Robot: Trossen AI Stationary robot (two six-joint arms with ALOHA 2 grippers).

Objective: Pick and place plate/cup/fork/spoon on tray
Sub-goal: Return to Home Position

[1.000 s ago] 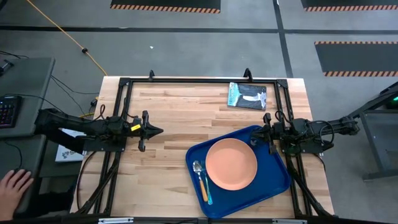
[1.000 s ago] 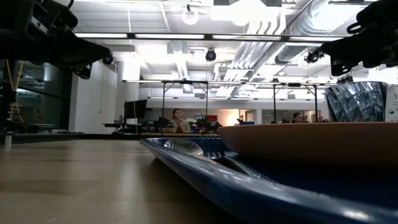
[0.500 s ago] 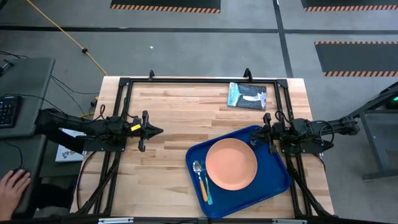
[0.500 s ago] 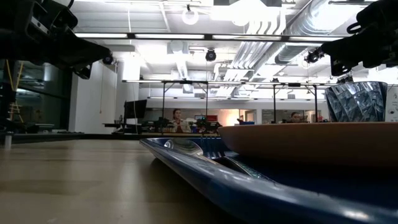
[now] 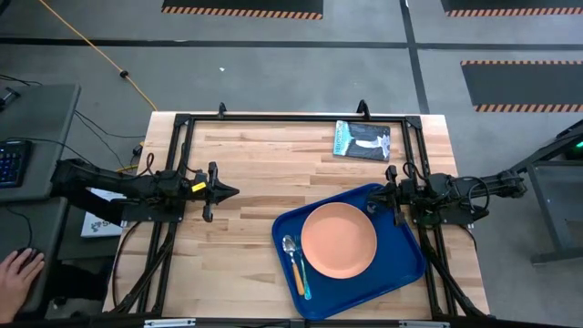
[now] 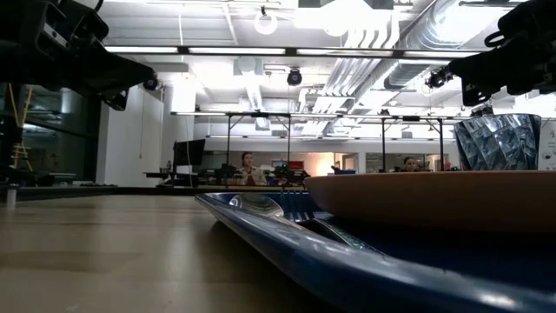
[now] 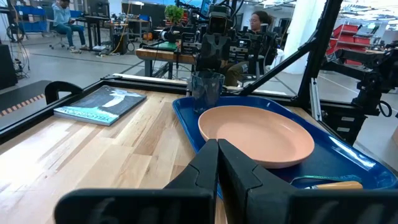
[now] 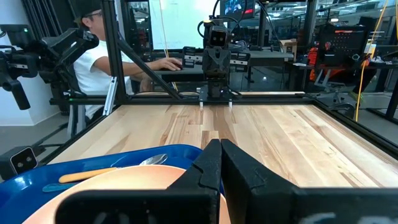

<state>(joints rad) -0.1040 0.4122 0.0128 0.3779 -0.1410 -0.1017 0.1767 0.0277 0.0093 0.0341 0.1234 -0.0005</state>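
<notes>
The deep-blue tray (image 5: 401, 273) lies at the table's near right. The peach-orange plate (image 5: 339, 240) rests flat in it. The orange-handled spoon (image 5: 291, 255) and the blue-handled fork (image 5: 303, 279) lie side by side on the tray floor, left of the plate. A dark glass cup (image 7: 207, 90) stands upright in the tray's far right corner. My right gripper (image 5: 371, 204) is shut and hovers over that corner, above the cup. My left gripper (image 5: 235, 191) is shut and empty above the table's left middle.
A small dark book (image 5: 362, 140) lies at the table's far right. A black frame (image 5: 273, 118) runs round the table's edges. Bare wood lies between the two grippers. A person's hand (image 5: 18, 271) shows off the table at the near left.
</notes>
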